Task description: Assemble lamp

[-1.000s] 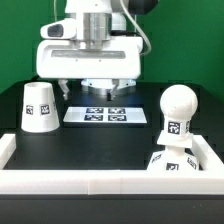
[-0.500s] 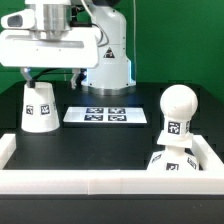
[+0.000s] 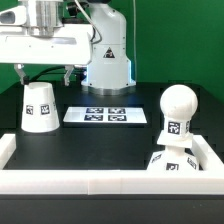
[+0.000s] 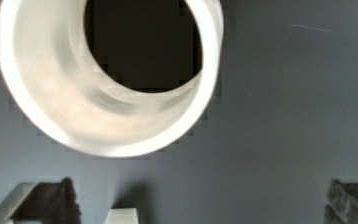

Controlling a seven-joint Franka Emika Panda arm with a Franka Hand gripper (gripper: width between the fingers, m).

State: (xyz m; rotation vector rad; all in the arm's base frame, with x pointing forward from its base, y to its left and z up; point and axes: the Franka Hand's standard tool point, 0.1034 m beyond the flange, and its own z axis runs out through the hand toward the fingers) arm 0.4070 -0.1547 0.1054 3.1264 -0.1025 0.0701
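Observation:
The white cone shade (image 3: 38,106) stands on the black table at the exterior view's left. In the wrist view its round open rim (image 4: 87,112) shows from above, off to one side of the fingers. My gripper (image 3: 45,76) hangs just above the shade, open and empty, with both dark fingers (image 4: 41,202) apart around bare table and the midpoint (image 4: 199,205) holding nothing. The round bulb (image 3: 177,108) stands upright at the exterior view's right. The tagged white base (image 3: 170,163) sits right below it, and I cannot tell whether they are joined.
The marker board (image 3: 106,115) lies flat at the table's middle, with a white corner (image 4: 133,215) of something near one finger. A white raised wall (image 3: 100,181) borders the table's front and sides. The arm's white base (image 3: 108,62) stands behind the marker board.
My gripper has moved from above the marker board to the exterior view's left and now hangs over the shade. The lamp parts have not moved.

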